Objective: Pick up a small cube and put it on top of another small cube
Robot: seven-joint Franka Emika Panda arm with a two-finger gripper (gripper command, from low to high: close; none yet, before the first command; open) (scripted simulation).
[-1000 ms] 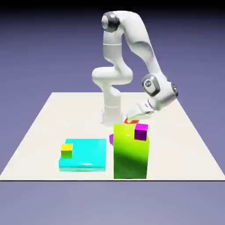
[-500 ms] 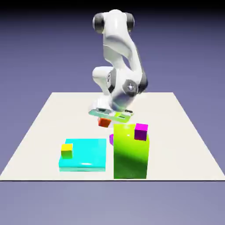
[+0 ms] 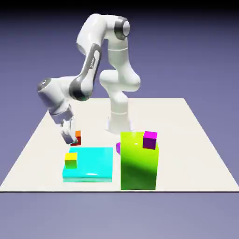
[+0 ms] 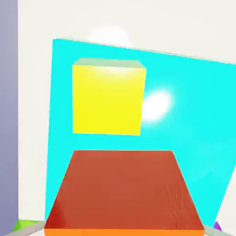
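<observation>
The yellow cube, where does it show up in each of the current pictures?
Exterior view: left of centre, below mid-height, the yellow cube sits on the cyan slab's left part.
Hand view: upper half, left of centre, just above the red-orange cube.
Shared landmark: the cyan slab, under the yellow cube in both.

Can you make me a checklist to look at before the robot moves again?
1. Claw closed on the red-orange cube: ok.
2. Yellow cube sitting on the cyan slab: ok.
3. Top of the yellow cube free for stacking: ok.
4. Red-orange cube right over the yellow one: not ok, it's off to one side.
5. Magenta cube out of the way, on the green block: ok.
6. Grip tight enough not to slip: cannot tell.
</observation>
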